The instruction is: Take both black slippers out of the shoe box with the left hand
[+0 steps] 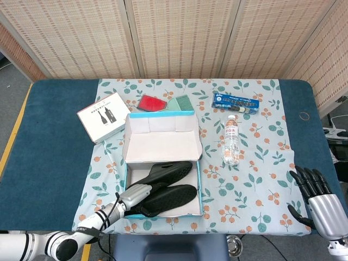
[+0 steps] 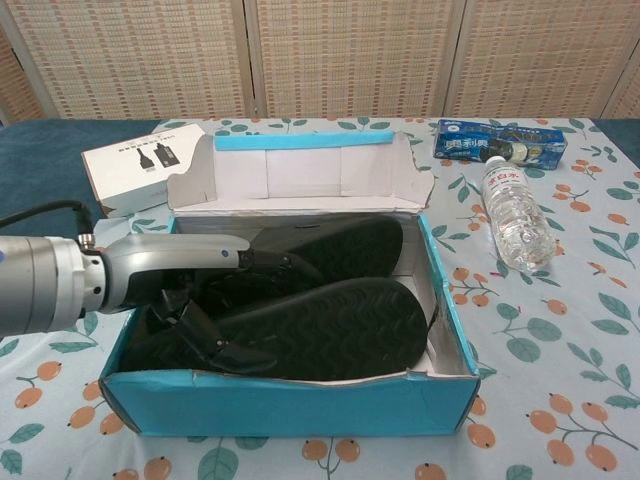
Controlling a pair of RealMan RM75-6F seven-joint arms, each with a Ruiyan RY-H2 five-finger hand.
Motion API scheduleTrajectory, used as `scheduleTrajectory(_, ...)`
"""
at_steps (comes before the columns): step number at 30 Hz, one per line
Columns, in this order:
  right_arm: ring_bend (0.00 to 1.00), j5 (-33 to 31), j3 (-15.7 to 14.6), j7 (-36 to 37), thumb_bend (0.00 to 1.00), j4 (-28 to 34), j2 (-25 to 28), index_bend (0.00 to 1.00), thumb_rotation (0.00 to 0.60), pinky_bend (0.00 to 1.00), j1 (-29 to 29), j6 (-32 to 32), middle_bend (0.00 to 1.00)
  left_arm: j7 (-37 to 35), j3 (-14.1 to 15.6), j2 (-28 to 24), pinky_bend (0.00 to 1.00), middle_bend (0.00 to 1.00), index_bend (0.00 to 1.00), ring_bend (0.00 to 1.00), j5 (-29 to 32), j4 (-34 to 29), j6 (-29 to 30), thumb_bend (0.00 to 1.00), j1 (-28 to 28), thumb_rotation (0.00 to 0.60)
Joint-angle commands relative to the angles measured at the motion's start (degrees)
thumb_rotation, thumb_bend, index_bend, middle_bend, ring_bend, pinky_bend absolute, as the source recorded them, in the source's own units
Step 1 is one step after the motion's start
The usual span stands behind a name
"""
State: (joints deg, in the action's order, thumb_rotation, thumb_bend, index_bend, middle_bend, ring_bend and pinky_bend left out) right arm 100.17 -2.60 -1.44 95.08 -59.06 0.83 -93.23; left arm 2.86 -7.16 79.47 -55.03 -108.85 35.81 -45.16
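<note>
Slippers (image 2: 320, 300): pair, black, inside box (image 2: 300, 405), lower centre of frame. We judge them light, rubbery, bendable; take by heel edge (near one first). Left hand (image 2: 195, 290): fingers around near slipper's heel, not yet holding it. Right hand (image 1: 321, 201): lower right, splayed, empty.

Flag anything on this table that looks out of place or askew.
The water bottle lies on its side on the tablecloth rather than standing. Inside the shoe box, the two black slippers sit sole-up, overlapping crookedly. Nothing looks spilled.
</note>
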Motion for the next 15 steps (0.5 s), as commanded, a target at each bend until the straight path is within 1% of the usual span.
scheduleTrajectory(1,0.0,-0.1,0.1,0.1,0.18,0.0,0.1,0.0,0.577,0.0,0.1,-0.2,0.0,-0.2,0.6,-0.1,0.38,0.16,0.08,0.14,0.7,0.3,-0.8,0.32,-0.9,0.543)
scheduleTrajectory(3,0.0,-0.2,0.2,0.2,0.18,0.0,0.1,0.0,0.576,0.0,0.2,-0.3,0.0,0.3,1.1,-0.2,0.38,0.18,0.11,0.16,1.2,0.7,-1.3,0.32,-1.8,0.55)
scheduleTrajectory(6,0.0,-0.1,0.2,0.2,0.18,0.0,0.2,0.0,0.575,0.0,0.2,-0.3,0.0,2.3,2.5,0.0,0.4,0.24,0.17,0.21,2.1,1.0,-1.1,0.32,-3.3,0.59)
scheduleTrajectory(7,0.0,-0.1,0.2,0.2,0.18,0.0,0.2,0.0,0.576,0.0,0.2,-0.3,0.0,2.8,2.8,0.0,0.42,0.27,0.22,0.24,2.3,1.1,-0.9,0.32,-3.6,0.599)
scheduleTrajectory(9,0.0,-0.2,0.2,0.4,0.18,0.0,0.3,0.0,0.576,0.0,0.3,-0.5,0.0,4.7,3.8,0.6,0.44,0.31,0.3,0.28,3.2,1.5,0.1,0.33,-4.4,0.6)
scheduleTrajectory(11,0.0,-0.2,0.3,0.5,0.18,-0.1,0.3,0.0,0.576,0.0,0.3,-0.6,0.0,6.0,4.4,1.2,0.47,0.39,0.4,0.33,4.6,1.8,1.2,0.34,-5.1,0.6)
scheduleTrajectory(15,0.0,-0.1,0.2,0.9,0.18,-0.1,0.5,0.0,0.575,0.0,0.4,-0.7,0.0,8.6,5.5,2.2,0.51,0.51,0.52,0.41,6.7,2.0,3.3,0.38,-6.3,0.6)
